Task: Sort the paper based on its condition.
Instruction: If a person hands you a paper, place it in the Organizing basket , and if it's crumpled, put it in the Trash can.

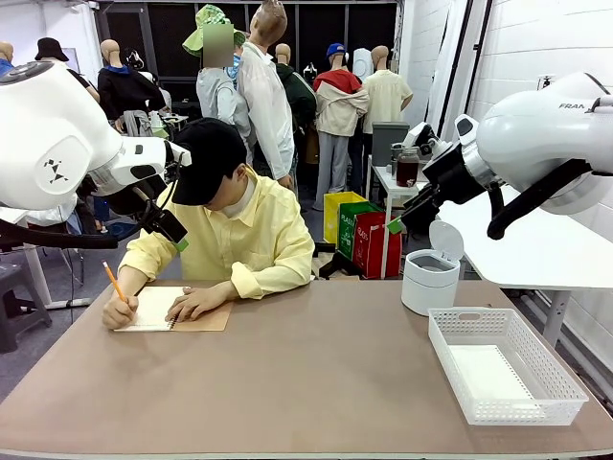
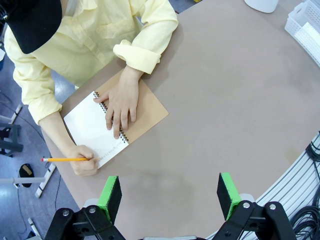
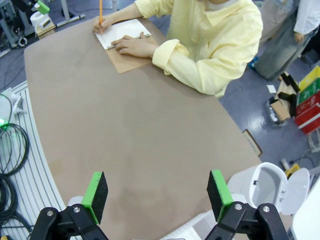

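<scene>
Loose paper is out of view. The one white page I see belongs to a spiral notebook (image 1: 153, 309) (image 2: 92, 127) (image 3: 122, 31) at the table's far left. The person rests one hand on it and writes with an orange pencil (image 2: 65, 159). My left gripper (image 2: 169, 197) (image 1: 172, 230) hangs open high above the table, near the notebook, with nothing between its green pads. My right gripper (image 3: 156, 195) (image 1: 397, 222) is open as well, raised over the right side of the table, holding nothing.
A white mesh basket (image 1: 479, 313) (image 2: 305, 27) stands at the front right; I cannot tell whether a sheet lies on its pale floor. Behind it sits a round white bin (image 1: 429, 280) (image 3: 272, 187) with its lid flipped up. The person leans over the far left edge.
</scene>
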Available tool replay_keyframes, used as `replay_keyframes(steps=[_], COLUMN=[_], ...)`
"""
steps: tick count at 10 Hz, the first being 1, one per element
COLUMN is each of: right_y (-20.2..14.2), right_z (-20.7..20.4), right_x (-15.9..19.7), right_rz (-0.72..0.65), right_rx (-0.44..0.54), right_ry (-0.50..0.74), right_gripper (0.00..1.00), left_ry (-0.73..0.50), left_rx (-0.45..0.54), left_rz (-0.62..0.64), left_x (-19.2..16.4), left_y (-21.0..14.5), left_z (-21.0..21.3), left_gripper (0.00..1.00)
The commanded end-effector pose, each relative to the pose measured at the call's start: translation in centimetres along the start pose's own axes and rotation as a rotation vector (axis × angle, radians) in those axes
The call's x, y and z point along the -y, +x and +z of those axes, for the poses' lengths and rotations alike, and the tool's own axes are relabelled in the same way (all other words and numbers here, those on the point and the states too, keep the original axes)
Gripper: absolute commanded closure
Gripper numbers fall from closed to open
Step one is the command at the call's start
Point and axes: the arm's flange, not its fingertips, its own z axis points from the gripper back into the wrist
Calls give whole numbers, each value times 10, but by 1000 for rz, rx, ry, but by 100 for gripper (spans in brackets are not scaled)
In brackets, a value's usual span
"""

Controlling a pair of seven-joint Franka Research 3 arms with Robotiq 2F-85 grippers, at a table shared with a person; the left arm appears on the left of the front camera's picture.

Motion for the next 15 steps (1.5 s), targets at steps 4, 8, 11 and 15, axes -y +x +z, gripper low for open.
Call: replay_keyframes(steps=[4,8,11,15], right_y=[0,0,0,0], right_z=[-1,-1,-1,-1], right_x=[0,0,0,0], right_rz=[2,2,2,2], right_rx=[-1,-1,-1,-1], right_ry=[2,2,2,2], right_gripper=[0,0,0,0], left_ry=[1,1,1,1], left_rx=[0,0,0,0], left_rz=[5,5,5,5], left_x=[-1,-1,-1,-1], left_y=[0,0,0,0], left_z=[1,1,1,1], left_gripper=[0,0,0,0])
